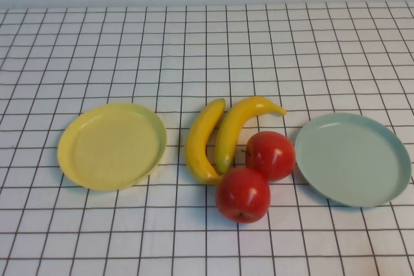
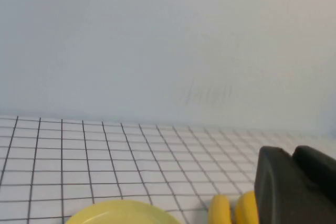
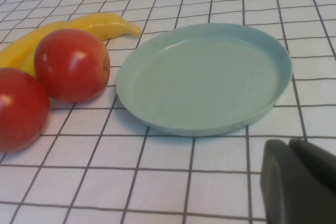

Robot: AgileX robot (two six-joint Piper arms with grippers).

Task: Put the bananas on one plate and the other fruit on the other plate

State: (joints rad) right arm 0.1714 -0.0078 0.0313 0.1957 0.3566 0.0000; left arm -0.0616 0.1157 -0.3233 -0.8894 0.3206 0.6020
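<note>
Two bananas (image 1: 217, 139) lie side by side in the middle of the tabletop (image 1: 207, 50), which is covered by a white cloth with a dark grid. Their curved bodies run roughly away from the robot, the right-hand one arching over with its tip pointing toward the blue-green plate (image 1: 353, 158). Two red apples (image 1: 255, 174) sit just in front and to the right of the bananas, touching each other; the farther apple touches the right-hand banana and sits just beside the blue-green plate's rim. That plate lies to the right of the fruit and holds nothing. The yellow plate (image 1: 111, 145) lies to the left, a little apart from the bananas, also holding nothing.

Neither arm shows in the high view. The left gripper (image 2: 296, 187) appears only at the edge of its own wrist view, raised near the yellow plate and the banana ends, its dark fingers together and holding nothing. The right gripper (image 3: 299, 179) shows at the edge of its wrist view, near the blue-green plate, its fingers likewise closed on nothing.
</note>
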